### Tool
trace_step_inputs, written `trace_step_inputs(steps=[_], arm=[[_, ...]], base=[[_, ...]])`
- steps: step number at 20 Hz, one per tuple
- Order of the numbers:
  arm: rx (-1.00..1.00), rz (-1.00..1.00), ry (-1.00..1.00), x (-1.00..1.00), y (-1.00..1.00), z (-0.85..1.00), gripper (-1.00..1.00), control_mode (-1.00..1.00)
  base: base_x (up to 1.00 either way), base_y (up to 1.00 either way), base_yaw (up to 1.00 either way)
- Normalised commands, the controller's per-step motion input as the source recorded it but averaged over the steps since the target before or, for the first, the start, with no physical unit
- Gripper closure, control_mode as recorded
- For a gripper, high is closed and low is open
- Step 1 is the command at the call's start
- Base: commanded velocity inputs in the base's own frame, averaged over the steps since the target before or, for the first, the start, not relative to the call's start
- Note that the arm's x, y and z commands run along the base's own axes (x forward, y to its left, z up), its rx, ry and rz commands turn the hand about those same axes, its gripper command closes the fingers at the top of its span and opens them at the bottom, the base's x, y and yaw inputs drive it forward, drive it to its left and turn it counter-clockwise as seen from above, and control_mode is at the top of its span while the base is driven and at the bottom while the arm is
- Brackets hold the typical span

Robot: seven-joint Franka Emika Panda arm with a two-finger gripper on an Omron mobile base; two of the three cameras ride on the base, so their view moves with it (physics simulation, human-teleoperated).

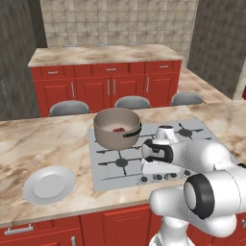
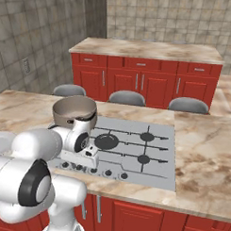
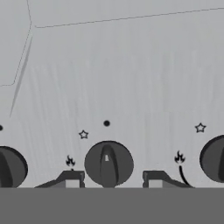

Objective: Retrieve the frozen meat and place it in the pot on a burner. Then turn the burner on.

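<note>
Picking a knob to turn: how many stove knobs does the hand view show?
3: middle knob between the gripper tips, left knob and right knob both cut off at the edges.

Grey-brown pot (image 1: pixel 116 127) upright on rear-left burner, red meat (image 1: pixel 118 129) apparently inside

Kitchen, gas stovetop (image 1: pixel 158 153), red cabinets (image 1: pixel 108 86), marble counter (image 1: pixel 43 144)

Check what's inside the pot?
The pot holds the red meat, seen in the left base view. The near wall hides the rest of the floor.
</note>
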Motion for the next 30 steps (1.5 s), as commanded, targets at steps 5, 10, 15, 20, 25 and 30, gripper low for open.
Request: trace_step_inputs(steps=[5,10,15,20,25,30], arm=[[0.00,0.01,-0.01,0.10,0.01,-0.01,1.00,-1.00],[0.00,0.14,0.00,0.04,0.00,-0.06,1.00,-1.00],[-0.03,0.31,0.00,0.00,0.00,-0.14,1.00,-1.00],[0.00,0.48,0.00,-0.04,-0.07,-0.21,1.00,-1.00],[0.02,0.60,0.00,-0.08,-0.09,-0.22,1.00,-1.00],[0.02,0.61,-0.03,-0.06,-0.04,-0.21,1.00,-1.00]], base=[[0.00,0.00,0.00],[0.00,0.00,0.00],[0.00,0.00,0.00],[0.00,0.00,0.00],[0.00,0.00,0.00],[0.00,0.00,0.00]])
